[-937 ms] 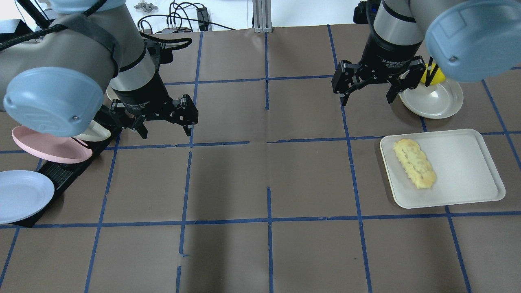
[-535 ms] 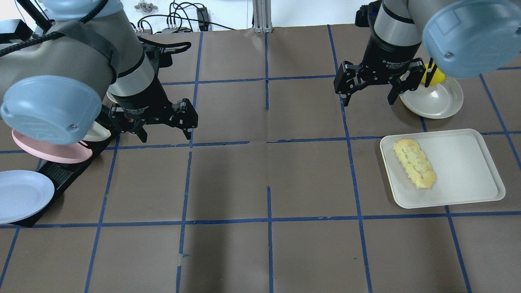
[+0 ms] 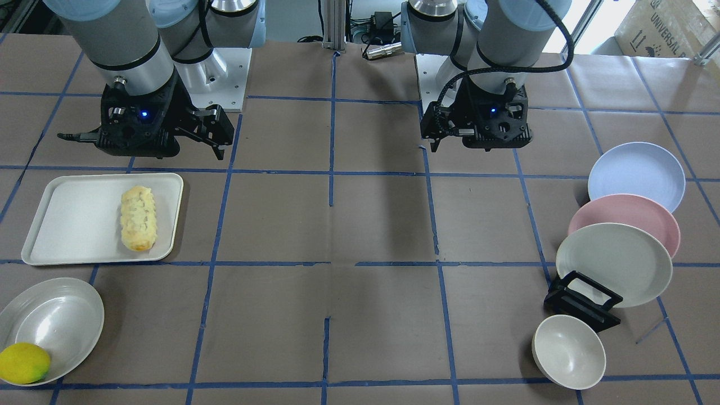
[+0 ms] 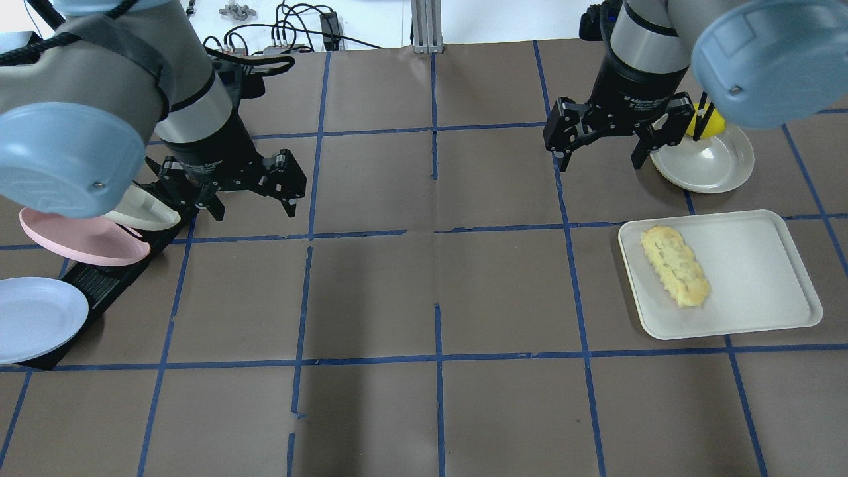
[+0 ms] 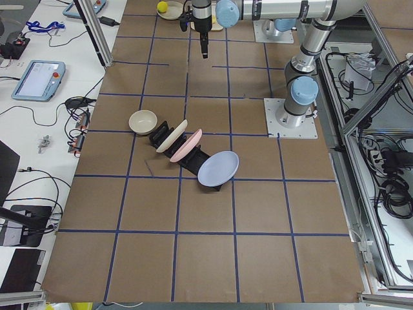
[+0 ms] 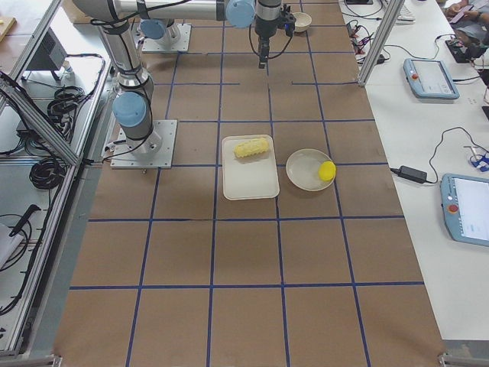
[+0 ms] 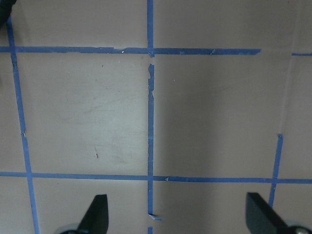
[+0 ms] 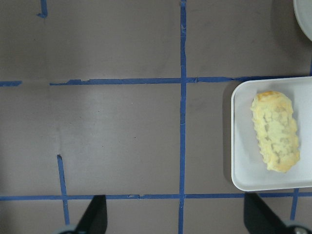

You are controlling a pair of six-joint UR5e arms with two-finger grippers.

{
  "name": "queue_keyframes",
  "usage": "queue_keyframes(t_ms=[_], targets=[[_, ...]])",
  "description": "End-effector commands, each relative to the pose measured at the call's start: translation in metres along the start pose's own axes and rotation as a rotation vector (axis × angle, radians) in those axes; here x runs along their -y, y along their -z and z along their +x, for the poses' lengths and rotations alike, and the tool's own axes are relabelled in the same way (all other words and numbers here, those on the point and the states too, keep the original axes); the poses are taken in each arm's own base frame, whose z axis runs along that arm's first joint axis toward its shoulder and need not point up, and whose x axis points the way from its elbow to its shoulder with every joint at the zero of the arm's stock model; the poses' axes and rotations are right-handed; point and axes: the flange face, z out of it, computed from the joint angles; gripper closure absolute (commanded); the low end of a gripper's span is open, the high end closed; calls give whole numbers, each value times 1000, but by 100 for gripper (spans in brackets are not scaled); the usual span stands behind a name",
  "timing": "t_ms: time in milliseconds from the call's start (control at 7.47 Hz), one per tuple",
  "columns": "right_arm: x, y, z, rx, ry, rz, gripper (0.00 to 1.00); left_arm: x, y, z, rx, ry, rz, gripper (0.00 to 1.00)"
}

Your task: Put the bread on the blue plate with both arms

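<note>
The bread point(image 4: 674, 266) lies on a white tray point(image 4: 762, 265) at the right; it also shows in the front view point(image 3: 138, 218) and the right wrist view point(image 8: 275, 130). The blue plate point(image 4: 33, 318) leans in a black rack point(image 3: 582, 301) at the far left, and shows in the front view point(image 3: 637, 175). My left gripper point(image 4: 254, 213) is open and empty above the table, right of the rack. My right gripper point(image 4: 601, 164) is open and empty, beyond the tray and apart from the bread.
A pink plate point(image 4: 79, 242) and an off-white plate point(image 3: 613, 264) stand in the same rack. A small bowl point(image 3: 568, 351) sits past it. A lemon point(image 4: 705, 122) rests on an off-white plate point(image 4: 709, 162) beyond the tray.
My left gripper has moved left and slightly back, toward the plate rack. My right gripper has hardly moved. Both stay open.
</note>
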Motion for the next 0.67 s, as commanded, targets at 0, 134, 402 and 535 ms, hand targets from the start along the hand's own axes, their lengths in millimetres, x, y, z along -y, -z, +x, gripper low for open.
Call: queue_keyframes(t_ms=[0, 134, 402, 535], targets=[[3, -1, 2, -5, -3, 1, 0, -5, 17, -18, -1, -4, 33, 0], [3, 0, 2, -10, 3, 4, 0, -14, 26, -42, 18, -47, 28, 0], [3, -1, 2, -8, -6, 1, 0, -21, 37, -145, 74, -91, 27, 0], [2, 1, 2, -8, -6, 5, 0, -25, 40, -198, 74, -122, 25, 0]])
